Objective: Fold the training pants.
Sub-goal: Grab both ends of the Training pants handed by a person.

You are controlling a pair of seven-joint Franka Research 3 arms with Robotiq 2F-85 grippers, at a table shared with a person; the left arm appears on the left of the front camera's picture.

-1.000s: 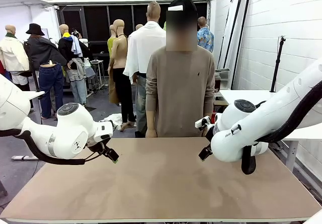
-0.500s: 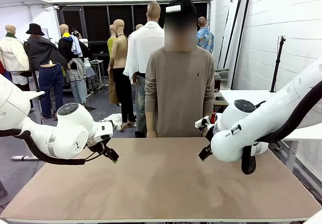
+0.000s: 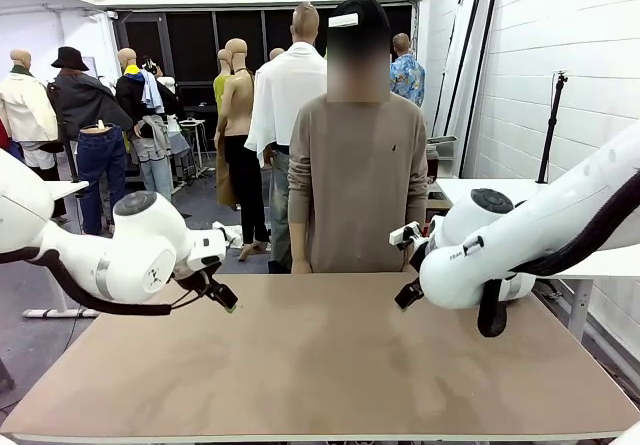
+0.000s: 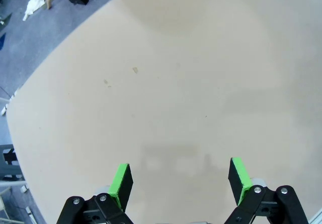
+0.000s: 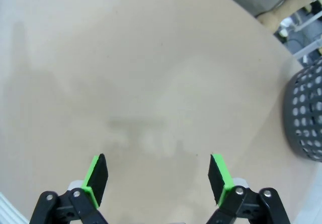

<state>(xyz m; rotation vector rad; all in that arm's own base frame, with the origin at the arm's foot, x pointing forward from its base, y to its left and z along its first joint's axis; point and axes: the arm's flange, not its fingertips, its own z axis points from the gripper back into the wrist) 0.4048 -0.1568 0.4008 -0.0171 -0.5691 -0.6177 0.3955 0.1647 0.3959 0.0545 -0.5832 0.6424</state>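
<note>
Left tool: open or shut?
Open. Left wrist view: the left tool has its green pads wide apart, nothing held, with the table visible between them.

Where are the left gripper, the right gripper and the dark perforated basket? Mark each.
left gripper (image 4: 179,173): left wrist view, midway between its fingertips.
right gripper (image 5: 157,171): right wrist view, midway between its fingertips.
dark perforated basket (image 5: 307,116): right wrist view, its holed side wall.

Tan table (image 3: 330,365), white arms (image 3: 120,260), green pads (image 4: 121,181), dark grey basket (image 5: 307,113) with holes.
</note>
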